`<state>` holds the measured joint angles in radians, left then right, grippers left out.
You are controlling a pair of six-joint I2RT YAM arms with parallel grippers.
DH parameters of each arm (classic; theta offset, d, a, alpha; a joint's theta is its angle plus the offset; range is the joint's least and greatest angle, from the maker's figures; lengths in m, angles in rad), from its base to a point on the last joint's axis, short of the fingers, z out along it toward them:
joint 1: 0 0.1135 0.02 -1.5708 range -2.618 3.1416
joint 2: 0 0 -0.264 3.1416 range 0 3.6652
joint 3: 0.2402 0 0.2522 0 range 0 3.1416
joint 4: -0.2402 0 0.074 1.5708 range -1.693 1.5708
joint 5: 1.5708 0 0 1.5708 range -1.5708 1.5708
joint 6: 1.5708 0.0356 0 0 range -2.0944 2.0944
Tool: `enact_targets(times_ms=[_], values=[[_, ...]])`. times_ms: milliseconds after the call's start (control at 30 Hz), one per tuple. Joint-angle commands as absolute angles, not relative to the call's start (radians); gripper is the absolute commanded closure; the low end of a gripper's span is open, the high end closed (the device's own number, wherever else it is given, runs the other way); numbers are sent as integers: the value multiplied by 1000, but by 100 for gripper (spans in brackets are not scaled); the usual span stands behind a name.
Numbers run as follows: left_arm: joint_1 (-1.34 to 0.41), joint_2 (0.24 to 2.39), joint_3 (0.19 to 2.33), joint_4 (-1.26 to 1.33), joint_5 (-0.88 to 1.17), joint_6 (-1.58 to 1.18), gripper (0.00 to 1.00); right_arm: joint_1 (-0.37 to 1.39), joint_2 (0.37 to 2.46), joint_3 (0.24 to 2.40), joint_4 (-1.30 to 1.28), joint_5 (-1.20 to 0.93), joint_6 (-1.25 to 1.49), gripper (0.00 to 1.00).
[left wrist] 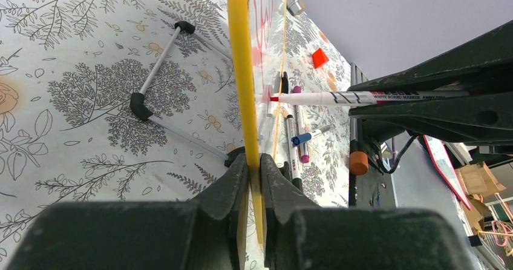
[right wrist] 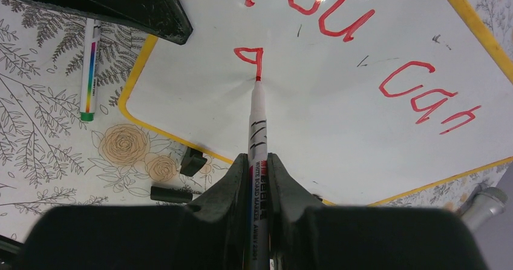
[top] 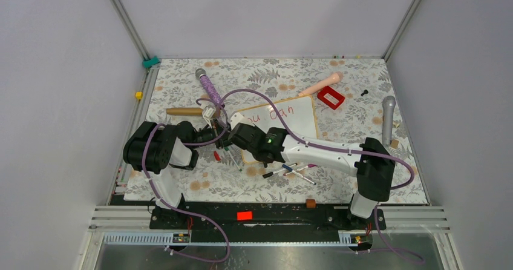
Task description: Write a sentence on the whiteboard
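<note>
The whiteboard [top: 297, 125] is held up off the flowered cloth, white with a thin yellow frame. Red lettering on it reads "You" [right wrist: 326, 13] and "can" [right wrist: 426, 94], with one small "a"-like mark [right wrist: 249, 55] on a second line. My right gripper [right wrist: 259, 167] is shut on a white red-tipped marker [right wrist: 258, 121], whose tip touches the board just under that mark. My left gripper [left wrist: 254, 164] is shut on the board's yellow edge [left wrist: 239, 70], seen edge-on. The marker also shows in the left wrist view [left wrist: 363, 97]. From above, both grippers meet at the board's left end [top: 227, 131].
Several loose markers [top: 290, 172] lie near the board's front edge, and one multicoloured marker [right wrist: 89, 70] lies left of it. A purple microphone [top: 207, 88], grey microphone [top: 388, 118], red block [top: 330, 97], peach handle [top: 320, 85] and wooden stick [top: 184, 111] lie around.
</note>
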<state>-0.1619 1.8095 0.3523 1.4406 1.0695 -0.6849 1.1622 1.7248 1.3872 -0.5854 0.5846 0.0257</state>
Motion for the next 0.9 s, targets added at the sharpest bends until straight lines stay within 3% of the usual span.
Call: enact_targets(times_ms=[0,233,433,867], values=[[-165,1804,364,1479,1071,-616,99,1143,1702,1377,-580,595,54,100],[-168,1801,364,1479,1073,-616,99,1143,1649,1432,-575,602,46,100],[-169,1805,368,1479,1072,-617,99,1143,1541,1324,-445,569,27,100],[-168,1803,365,1479,1072,-617,99,1103,1602,1356,-500,547,71,100]])
